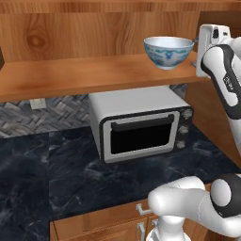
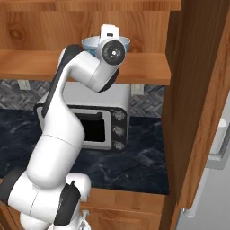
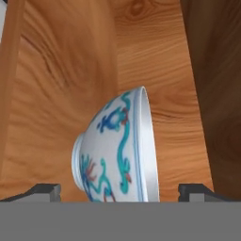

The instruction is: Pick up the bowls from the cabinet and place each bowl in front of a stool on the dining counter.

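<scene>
Up on the cabinet [image 1: 70, 75] shelf, near its right end, the bowl [image 1: 168, 52] stands upright on its foot, rim up, close to the upright side panel. It is the deep white one with blue patterning. I judge it sits that far right because the shelf ends at the panel, so I have to reach it from the front, not from the side

My gripper [image 3: 120, 190] is level with the bowl and turned on its side, which is why the bowl looks tipped over in the hand view; in both base views it plainly stands straight. My fingertips [image 3: 44, 190] are spread as wide as they go, one to each side of the bowl, foot toward one tip and rim toward the other. Neither tip touches it as far as I can see, so nothing is held yet

I keep them wide because the bowl's whole height, foot to rim, has to pass between them before I can close

Below the shelf the toaster oven [image 1: 141, 124] stands on the dark marble counter [image 1: 42, 174], well under my hand, so it does not hinder the reach

My guess: I am at the approach for the first grasp, with every placing still to do
</scene>
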Robot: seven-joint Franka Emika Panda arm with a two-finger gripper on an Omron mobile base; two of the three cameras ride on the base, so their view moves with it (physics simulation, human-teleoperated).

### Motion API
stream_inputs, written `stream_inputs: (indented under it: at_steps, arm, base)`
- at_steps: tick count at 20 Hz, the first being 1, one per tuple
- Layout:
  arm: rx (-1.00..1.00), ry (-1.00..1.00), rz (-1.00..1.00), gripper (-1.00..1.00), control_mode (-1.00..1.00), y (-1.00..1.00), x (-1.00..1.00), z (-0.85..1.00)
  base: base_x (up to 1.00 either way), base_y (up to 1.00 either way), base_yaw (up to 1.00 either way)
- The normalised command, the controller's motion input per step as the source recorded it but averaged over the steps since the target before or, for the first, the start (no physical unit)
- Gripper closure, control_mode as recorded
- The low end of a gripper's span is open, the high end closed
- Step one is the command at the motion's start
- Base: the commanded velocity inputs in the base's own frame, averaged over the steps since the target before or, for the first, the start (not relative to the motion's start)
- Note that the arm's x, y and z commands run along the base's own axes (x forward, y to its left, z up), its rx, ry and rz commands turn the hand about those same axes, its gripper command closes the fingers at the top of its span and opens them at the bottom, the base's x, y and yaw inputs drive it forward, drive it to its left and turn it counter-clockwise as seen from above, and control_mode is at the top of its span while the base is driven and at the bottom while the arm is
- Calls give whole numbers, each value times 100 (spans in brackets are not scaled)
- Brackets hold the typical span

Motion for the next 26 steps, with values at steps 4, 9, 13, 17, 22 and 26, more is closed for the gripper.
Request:
stream_inputs:
  at_steps: [4, 9, 13, 17, 22, 26]
  arm:
    - [-3, 0, 0, -100, -100, 0, 15, -1]
    - [-3, 0, 0, -100, -100, 7, 28, 0]
    - [0, 3, 0, -100, -100, 12, 26, 0]
    - [0, 7, 0, -100, -100, 2, 19, 0]
    - [0, 4, 0, -100, -100, 0, 19, 0]
    - [0, 0, 1, -100, -100, 0, 28, -1]
  base:
    - [0, 0, 0]
    - [0, 0, 0]
    - [0, 0, 0]
    - [0, 0, 0]
    - [0, 0, 0]
    - [0, 0, 0]
